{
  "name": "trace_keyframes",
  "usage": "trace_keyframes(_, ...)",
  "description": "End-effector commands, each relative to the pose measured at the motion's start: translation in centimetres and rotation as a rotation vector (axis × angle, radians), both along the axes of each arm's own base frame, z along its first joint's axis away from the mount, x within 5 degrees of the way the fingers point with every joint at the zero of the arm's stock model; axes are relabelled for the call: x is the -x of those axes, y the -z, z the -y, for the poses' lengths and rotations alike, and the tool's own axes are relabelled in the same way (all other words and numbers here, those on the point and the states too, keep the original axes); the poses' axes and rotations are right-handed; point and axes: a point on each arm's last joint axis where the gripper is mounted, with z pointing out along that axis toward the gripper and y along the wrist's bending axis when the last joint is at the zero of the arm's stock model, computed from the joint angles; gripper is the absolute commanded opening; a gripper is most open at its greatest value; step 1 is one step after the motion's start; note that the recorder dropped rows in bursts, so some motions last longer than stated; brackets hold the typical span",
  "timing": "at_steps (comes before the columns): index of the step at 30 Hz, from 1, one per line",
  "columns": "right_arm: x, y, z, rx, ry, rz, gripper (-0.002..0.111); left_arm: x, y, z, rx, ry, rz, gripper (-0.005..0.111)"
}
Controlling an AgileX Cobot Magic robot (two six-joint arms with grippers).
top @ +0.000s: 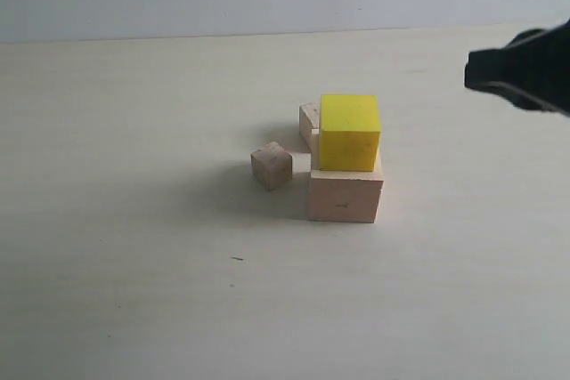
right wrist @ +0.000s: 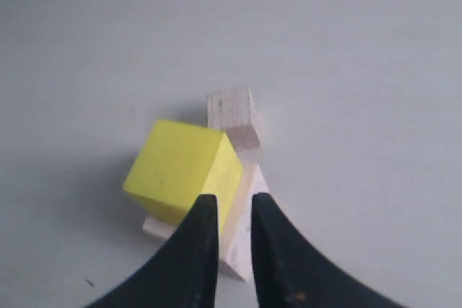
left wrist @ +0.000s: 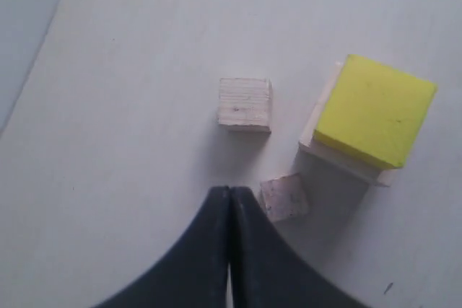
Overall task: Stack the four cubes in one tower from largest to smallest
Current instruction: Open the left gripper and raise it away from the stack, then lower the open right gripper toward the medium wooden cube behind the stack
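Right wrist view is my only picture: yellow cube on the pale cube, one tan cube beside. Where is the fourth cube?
Observer: The smallest tan cube lies on the table, left of the pale cube in the exterior view, apart from it.
Operator: Is the left end effector holding anything?
Observer: No, it is shut and empty.
Operator: Does the larger tan cube touch the pale cube?
Observer: No, the left wrist view shows bare table between them.
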Motion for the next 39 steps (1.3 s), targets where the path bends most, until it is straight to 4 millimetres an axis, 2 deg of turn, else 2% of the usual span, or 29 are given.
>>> trace_keyframes(1,-2.0,-3.1,-0.3,0.036,-0.013,0.104,0.018,-1.3,-1.4,-4.1,0.197,-0.13,-0.112,0.0)
trace_keyframes(4,-3.8,-4.6,-0.9,0.011,-0.003,0.082,0.018,-1.8,-1.7,-7.2,0.279,-0.178,-0.157,0.0)
trace_keyframes(10,-8.6,-5.9,-2.3,0.028,-0.001,0.008,0.016,-0.7,-1.1,-12.8,0.246,-0.321,-0.174,0.0)
trace_keyframes(13,-11.2,-6.6,-3.1,0.044,-0.021,-0.007,0.012,0.0,-0.8,-14.8,0.209,-0.451,-0.097,0.0)
trace_keyframes(15,-13.0,-6.3,-3.7,0.067,-0.041,-0.049,0.011,0.7,-0.6,-15.8,0.193,-0.547,-0.035,0.0)
trace_keyframes(24,-19.7,-5.2,-6.3,0.164,-0.198,-0.194,0.01,5.4,0.6,-17.5,0.351,-0.757,0.083,0.0)
trace_keyframes(28,-21.6,-5.0,-7.1,0.18,-0.241,-0.244,0.01,8.0,1.4,-18.4,0.369,-0.797,0.073,0.0)
trace_keyframes(34,-23.3,-4.9,-8.4,0.235,-0.25,-0.285,0.01,12.3,2.2,-19.2,0.397,-0.832,0.056,0.0)
trace_keyframes(37,-23.4,-4.3,-9.8,0.292,-0.246,-0.306,0.01,14.1,2.4,-19.6,0.412,-0.831,0.078,0.0)
trace_keyframes(39,-23.0,-3.4,-11.7,0.326,-0.282,-0.314,0.01,15.7,2.5,-19.9,0.426,-0.829,0.094,0.0)
